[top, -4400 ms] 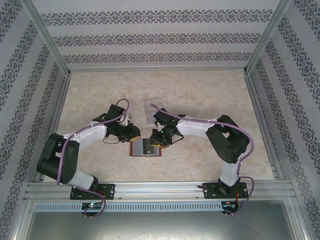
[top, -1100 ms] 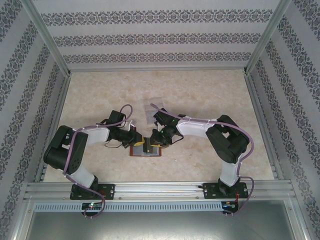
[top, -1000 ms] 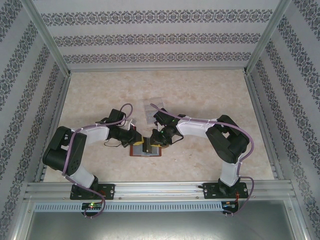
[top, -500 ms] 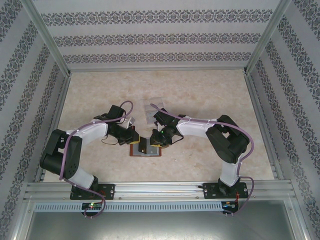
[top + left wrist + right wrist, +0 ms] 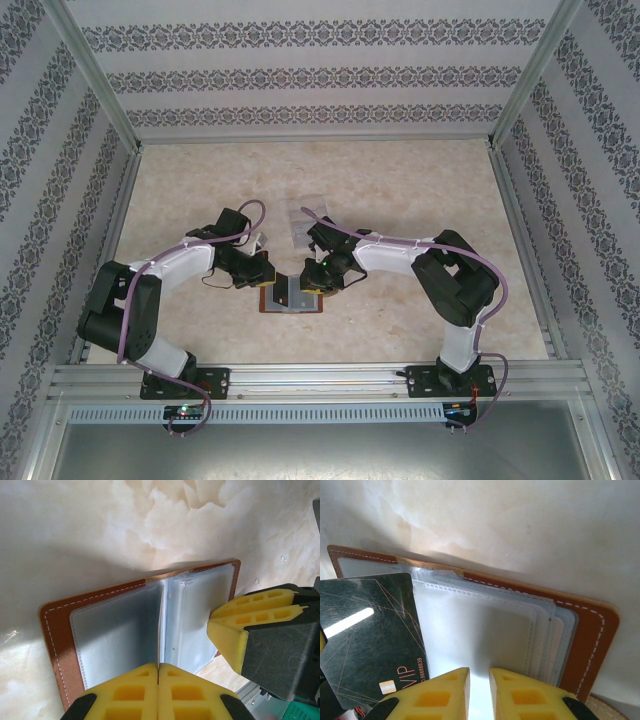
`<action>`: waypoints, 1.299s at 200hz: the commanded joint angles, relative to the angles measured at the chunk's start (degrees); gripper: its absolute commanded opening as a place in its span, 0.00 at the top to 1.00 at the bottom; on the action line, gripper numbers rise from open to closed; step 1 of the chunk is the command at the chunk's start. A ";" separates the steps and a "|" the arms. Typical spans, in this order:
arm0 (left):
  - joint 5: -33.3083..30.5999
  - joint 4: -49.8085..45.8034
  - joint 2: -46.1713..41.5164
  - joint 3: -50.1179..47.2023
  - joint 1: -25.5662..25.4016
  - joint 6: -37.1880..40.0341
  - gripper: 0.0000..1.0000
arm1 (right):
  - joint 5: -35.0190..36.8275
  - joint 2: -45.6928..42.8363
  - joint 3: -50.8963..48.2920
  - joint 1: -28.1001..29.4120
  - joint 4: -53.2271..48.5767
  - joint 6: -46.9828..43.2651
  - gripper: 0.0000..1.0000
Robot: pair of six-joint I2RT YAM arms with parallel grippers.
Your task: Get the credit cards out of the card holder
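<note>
The card holder [image 5: 294, 300] lies open on the table, brown leather [image 5: 592, 630] round clear grey-blue pockets [image 5: 112, 635]. My left gripper [image 5: 159, 666] is shut on a credit card, seen edge-on [image 5: 160, 625] in the left wrist view and as a black card marked VIP [image 5: 367, 630] tilted over the holder's left half in the right wrist view. My right gripper [image 5: 479, 672] stands on the right-hand pockets, its jaws a narrow gap apart with only the clear sleeve showing between them. Its yellow fingers [image 5: 250, 625] rest at the holder's right edge. In the top view the left gripper [image 5: 268, 279] and right gripper [image 5: 307, 286] stand a little apart over the holder.
A clear plastic tray [image 5: 305, 225] lies just behind the grippers, towards the back of the table. Patterned walls with metal posts enclose the marbled table [image 5: 420, 180] on three sides. Open tabletop stretches left, right and behind.
Over the last second my left gripper has drawn a little left and back from over the holder, the card still in it. The right gripper has stayed on the holder.
</note>
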 commanded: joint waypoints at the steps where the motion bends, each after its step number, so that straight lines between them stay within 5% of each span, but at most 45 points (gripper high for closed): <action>1: 0.66 -0.55 -0.14 0.89 -1.13 -0.65 0.93 | 0.66 1.92 -1.39 0.36 -1.52 0.09 0.80; 46: 1.89 0.87 1.82 1.85 -3.30 -2.25 0.83 | 0.75 1.76 -1.79 0.36 -1.43 0.18 0.80; 144: 0.61 -5.30 1.99 2.04 -5.42 -1.10 0.82 | 0.75 1.43 -2.17 0.27 -1.54 0.08 0.80; 206: -1.21 -7.04 2.77 3.95 -6.07 -0.86 0.96 | 1.01 0.56 -2.33 0.18 -1.87 0.08 0.80; 260: -3.47 -13.15 2.02 7.90 -6.05 2.88 0.98 | 0.97 -3.51 -3.07 -1.16 -2.66 -0.11 0.80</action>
